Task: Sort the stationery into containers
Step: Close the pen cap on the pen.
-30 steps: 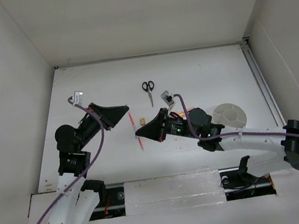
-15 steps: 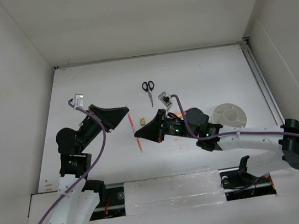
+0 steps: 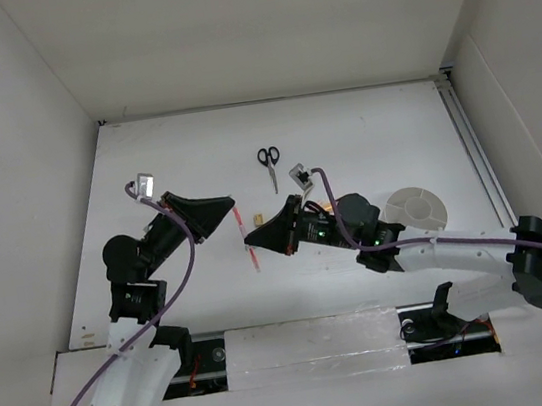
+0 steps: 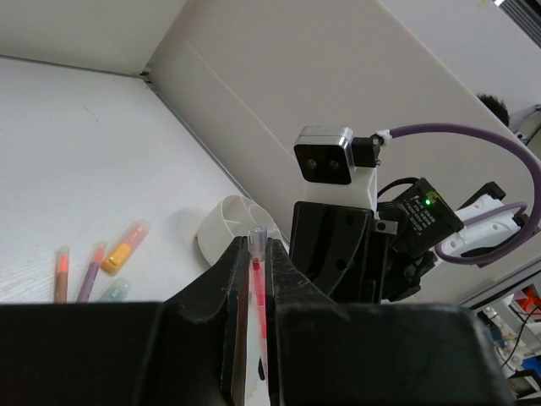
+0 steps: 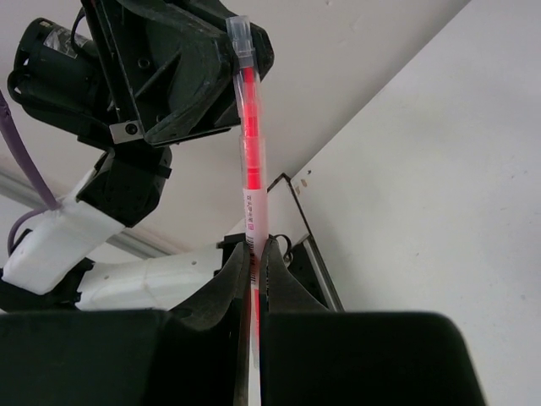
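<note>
A thin red pen (image 3: 255,258) is held off the table between both grippers. My left gripper (image 3: 230,205) is shut on its clear-capped upper end; the pen (image 4: 257,283) runs between its jaws. My right gripper (image 3: 249,238) is shut on the pen's middle, and the pen (image 5: 251,144) rises from its jaws to the left gripper (image 5: 203,51). The round white divided cup (image 3: 415,210) stands behind the right arm. The small black-handled scissors (image 3: 267,158) and the tiny yellow block (image 3: 258,211) lie behind the grippers.
The left wrist view shows the cup (image 4: 221,227), an orange marker (image 4: 124,248), an orange pen (image 4: 62,272), a purple pen (image 4: 90,272) and a pale marker (image 4: 114,291) on the table. White walls enclose the table on three sides.
Both grippers keep the red pen between them at about the same place. The left wrist has tilted slightly and the right gripper has hardly moved.
</note>
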Available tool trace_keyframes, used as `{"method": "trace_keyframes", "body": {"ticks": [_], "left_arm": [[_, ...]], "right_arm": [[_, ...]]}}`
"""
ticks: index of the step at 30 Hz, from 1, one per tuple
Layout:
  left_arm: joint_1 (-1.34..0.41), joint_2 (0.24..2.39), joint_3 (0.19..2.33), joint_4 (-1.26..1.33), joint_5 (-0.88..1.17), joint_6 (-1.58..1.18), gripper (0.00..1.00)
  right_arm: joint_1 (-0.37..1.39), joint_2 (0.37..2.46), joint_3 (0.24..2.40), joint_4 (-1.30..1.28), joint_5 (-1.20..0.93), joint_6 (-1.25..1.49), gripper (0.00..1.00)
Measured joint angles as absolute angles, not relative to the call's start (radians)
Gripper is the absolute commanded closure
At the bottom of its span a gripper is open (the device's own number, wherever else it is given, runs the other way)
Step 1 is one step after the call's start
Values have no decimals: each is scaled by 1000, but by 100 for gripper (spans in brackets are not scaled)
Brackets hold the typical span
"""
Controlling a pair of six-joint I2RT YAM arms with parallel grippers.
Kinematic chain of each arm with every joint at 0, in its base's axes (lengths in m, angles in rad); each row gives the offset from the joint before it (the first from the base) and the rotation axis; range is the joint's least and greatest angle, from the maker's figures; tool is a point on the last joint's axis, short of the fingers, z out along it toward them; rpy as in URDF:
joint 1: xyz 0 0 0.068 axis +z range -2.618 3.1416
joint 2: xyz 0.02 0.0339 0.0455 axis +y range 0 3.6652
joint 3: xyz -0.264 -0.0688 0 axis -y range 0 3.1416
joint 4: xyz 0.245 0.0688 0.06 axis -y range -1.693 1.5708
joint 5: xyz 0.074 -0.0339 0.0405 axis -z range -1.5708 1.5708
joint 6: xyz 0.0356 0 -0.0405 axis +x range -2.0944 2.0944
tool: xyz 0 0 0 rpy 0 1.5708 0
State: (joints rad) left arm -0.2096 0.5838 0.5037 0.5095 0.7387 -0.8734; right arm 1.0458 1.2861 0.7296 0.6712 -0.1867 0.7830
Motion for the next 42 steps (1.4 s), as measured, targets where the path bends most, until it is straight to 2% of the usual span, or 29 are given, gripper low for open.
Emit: {"method": "trace_keyframes", "body": {"ticks": [42], "left_arm": [[-207,544,451,571,725,-842,100]], "right_arm": [[1039,1280,783,549,-212,834,100]]}}
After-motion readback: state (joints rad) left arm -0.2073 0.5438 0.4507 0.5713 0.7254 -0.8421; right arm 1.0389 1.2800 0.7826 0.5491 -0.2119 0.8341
